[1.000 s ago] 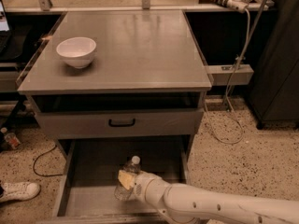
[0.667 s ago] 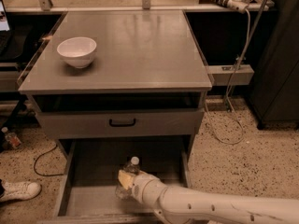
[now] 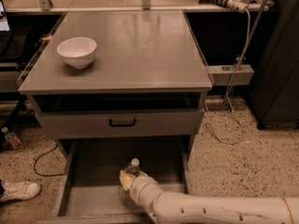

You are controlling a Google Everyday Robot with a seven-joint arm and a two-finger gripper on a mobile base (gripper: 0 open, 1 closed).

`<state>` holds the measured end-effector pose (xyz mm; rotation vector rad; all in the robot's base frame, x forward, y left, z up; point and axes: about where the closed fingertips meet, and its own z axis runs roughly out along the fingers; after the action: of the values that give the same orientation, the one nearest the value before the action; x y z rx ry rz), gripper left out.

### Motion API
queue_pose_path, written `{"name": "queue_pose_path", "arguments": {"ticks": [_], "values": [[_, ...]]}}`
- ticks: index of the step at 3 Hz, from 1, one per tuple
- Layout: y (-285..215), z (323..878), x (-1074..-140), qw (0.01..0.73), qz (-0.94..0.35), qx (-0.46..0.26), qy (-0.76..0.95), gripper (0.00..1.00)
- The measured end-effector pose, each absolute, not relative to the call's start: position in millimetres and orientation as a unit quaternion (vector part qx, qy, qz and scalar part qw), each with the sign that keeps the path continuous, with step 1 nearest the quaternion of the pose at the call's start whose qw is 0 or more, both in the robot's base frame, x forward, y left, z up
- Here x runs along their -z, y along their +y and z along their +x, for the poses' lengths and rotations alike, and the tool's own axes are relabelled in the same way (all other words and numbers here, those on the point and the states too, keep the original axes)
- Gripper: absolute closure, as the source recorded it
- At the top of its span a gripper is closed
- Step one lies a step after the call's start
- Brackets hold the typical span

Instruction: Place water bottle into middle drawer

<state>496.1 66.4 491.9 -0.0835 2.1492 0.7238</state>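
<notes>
Down inside the open middle drawer [image 3: 91, 200], one water bottle [image 3: 134, 166] stands upright; the single gripper [image 3: 127, 183] holds it there, fingers clasped around its body. One white bowl [image 3: 77, 51] sits on the bench [image 3: 145, 55].

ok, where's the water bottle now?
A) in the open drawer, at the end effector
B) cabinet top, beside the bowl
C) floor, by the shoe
A: the water bottle sits inside the pulled-out middle drawer, with the end effector right against it.
</notes>
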Motion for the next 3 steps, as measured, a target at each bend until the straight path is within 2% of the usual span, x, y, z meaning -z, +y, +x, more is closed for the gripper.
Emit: {"name": "queue_pose_path", "arguments": {"ticks": [3], "values": [[41.9, 524.2, -480.1, 0.482, -0.008, -0.213, 0.850, 1.00]]}}
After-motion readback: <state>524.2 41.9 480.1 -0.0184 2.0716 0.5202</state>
